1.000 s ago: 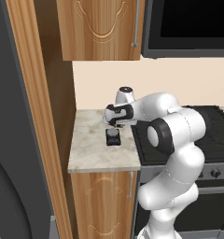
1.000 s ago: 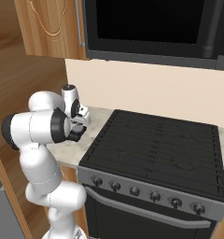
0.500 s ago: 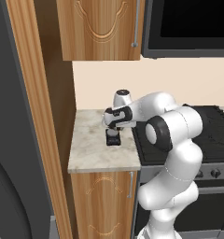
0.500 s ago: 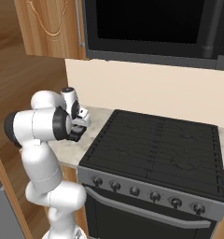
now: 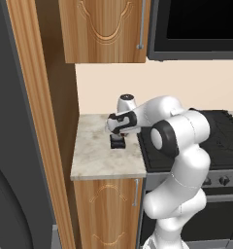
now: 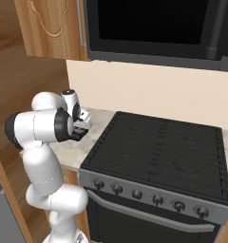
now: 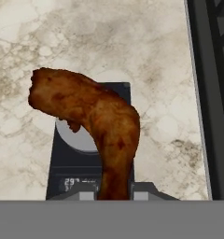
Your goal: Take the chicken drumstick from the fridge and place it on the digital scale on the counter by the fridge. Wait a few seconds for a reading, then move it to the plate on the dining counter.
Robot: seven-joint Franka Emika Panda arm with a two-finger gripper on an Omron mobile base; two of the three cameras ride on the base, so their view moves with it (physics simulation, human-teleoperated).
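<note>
A short, narrow beige marbled stone counter (image 5: 96,153) sits between a tall dark grey fridge (image 5: 14,146) and a black gas stove (image 6: 158,147); on it lies the small flat black rectangular digital scale (image 7: 67,172), its display lit; the two-finger gripper (image 7: 115,192) hangs just above, jaws pinching the narrow bone end of the lumpy reddish-brown chicken drumstick (image 7: 97,121), whose meaty end reaches over the scale's pale round pan; whether it touches is unclear. The piece looks light, firm, perhaps greasy; the slim shank seems the surest hold, 1 finger each side.
</note>
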